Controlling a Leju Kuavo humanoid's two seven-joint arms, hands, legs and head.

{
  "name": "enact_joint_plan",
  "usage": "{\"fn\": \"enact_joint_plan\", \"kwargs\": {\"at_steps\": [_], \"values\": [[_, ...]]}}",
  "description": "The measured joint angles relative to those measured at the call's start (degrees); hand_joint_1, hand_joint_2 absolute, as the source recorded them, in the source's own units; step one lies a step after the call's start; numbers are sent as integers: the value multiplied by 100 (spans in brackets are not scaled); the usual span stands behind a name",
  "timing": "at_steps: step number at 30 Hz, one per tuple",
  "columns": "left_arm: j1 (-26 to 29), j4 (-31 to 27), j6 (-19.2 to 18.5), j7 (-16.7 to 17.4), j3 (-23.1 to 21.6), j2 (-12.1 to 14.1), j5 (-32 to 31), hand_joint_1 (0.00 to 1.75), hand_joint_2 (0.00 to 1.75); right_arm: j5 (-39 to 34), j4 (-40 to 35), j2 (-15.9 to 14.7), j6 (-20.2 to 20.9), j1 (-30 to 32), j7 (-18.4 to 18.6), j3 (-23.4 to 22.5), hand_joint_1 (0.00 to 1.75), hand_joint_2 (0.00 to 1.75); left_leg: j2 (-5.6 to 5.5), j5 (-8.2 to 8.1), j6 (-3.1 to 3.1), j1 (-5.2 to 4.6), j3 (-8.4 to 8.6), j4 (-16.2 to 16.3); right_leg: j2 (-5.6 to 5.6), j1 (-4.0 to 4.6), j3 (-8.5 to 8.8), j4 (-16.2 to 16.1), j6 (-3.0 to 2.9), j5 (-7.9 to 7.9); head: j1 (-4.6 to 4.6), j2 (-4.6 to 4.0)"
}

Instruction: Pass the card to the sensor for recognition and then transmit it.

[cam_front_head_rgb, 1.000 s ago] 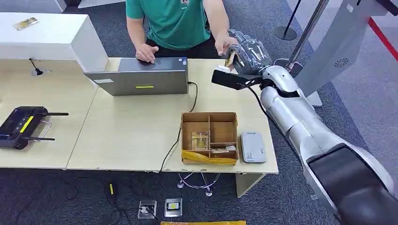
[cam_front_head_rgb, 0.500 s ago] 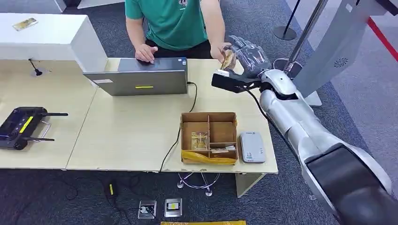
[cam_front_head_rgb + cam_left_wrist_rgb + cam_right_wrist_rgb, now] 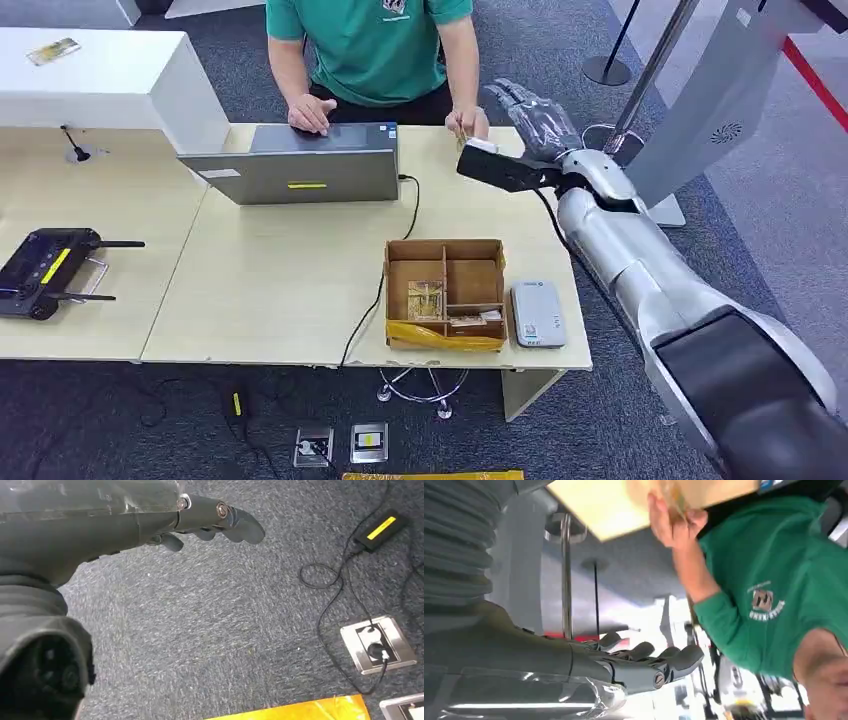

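Reaching over table corner, right hand (image 3: 528, 115) empty, fingers apart

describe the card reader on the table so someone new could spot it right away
Start at the light wooden table and find the brown divided cardboard box near its front edge. The card reader lies flat beside it, toward the robot's right: a small grey slab with rounded corners, not brown cardboard.

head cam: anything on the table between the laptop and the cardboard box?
Only the black cable, running from the laptop toward the table's near edge past the cardboard box. Otherwise that stretch of table is bare in the head view.
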Motion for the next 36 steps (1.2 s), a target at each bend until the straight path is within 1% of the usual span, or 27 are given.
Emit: {"fn": "enact_joint_plan", "kwargs": {"at_steps": [4, 5, 6, 9, 10, 12, 14, 19, 21, 24, 28, 32, 36], "values": [[3, 0, 20, 11, -4, -11, 59, 0, 0, -1047, -204, -35, 916, 0, 64, -317, 0, 175, 1, 0, 0, 0, 0, 0, 0, 0, -1, 0, 0, 0, 0, 0], [3, 0, 20, 13, -4, -15, 85, 0, 0, -1413, -303, -48, 1230, 1, 103, -419, 0, 175, 1, 0, 0, 0, 0, 0, 1, 0, -1, 0, 0, 0, 2, 0], [3, 0, 20, 11, -7, -17, 98, 0, 0, -1630, -381, -66, 1407, 1, 142, -485, 0, 175, 1, 0, 0, 0, -1, 0, 1, 0, -3, 0, 0, 0, 2, 0], [4, 0, 7, 13, -9, -26, 162, 0, 0, -2555, -866, -190, 1923, 168, 499, -728, 0, 175, 0, 0, 0, 1, 1, 1, -3, 1, -2, -1, 0, 0, 0, 0], [8, 0, 0, 11, -9, -26, 177, 0, 0, -2922, -1186, -254, 2069, 291, 647, -813, 0, 175, -1, 0, 0, 1, 0, 1, -4, 1, -2, -1, 0, 0, 2, 0], [14, 0, 0, 13, -9, -26, 225, 0, 0, -3504, -1746, -380, 2202, 525, 936, -887, 0, 175, -1, -1, 0, 1, 1, 1, 0, 1, -3, -1, 0, 0, 2, 0], [13, 0, 9, 31, -9, -30, 264, 0, 0, -3874, -2167, -515, 2213, 786, 1124, -933, 0, 175, 0, -1, 1, 1, 2, 1, -1, 1, 0, -4, 0, 0, 2, 0], [22, 0, 63, 66, -9, -37, 363, 0, 0, -4263, -3172, -870, 2187, 1491, 1526, -1086, 0, 175, 2, -3, 1, -1, 8, 2, -1, -1, 4, -10, 0, 0, 2, 0], [30, 0, 83, 74, -7, -39, 411, 0, 0, -4366, -3585, -1063, 2211, 1829, 1668, -1167, 0, 175, -1, -3, 2, -1, 7, 2, -5, -1, 8, -10, 0, 0, 2, 0], [38, 2, 103, 109, 0, -37, 467, 0, 0, -4496, -4096, -1329, 2298, 2236, 1811, -1272, 0, 175, 4, -5, 0, -2, 7, 1, -2, -2, 6, -10, 0, 0, -2, 0], [32, 2, 118, 140, 7, -39, 503, 0, 0, -4726, -4591, -1558, 2432, 2641, 1908, -1425, 0, 175, 9, -5, 0, 0, 11, 1, 1, 0, 6, -10, 0, 0, 0, 0], [32, 2, 140, 179, 11, -39, 535, 0, 0, -4901, -5063, -1735, 2698, 3008, 2015, -1503, 0, 175, 8, -5, 0, 0, 9, 1, 0, 0, 6, -9, 0, 0, 0, 0], [27, 2, 151, 195, 15, -39, 538, 0, 0, -4930, -5434, -1851, 2867, 3216, 2127, -1558, 0, 175, 9, -5, 0, 0, 9, 0, 1, 0, 7, -9, 0, 0, 0, 0]]}}
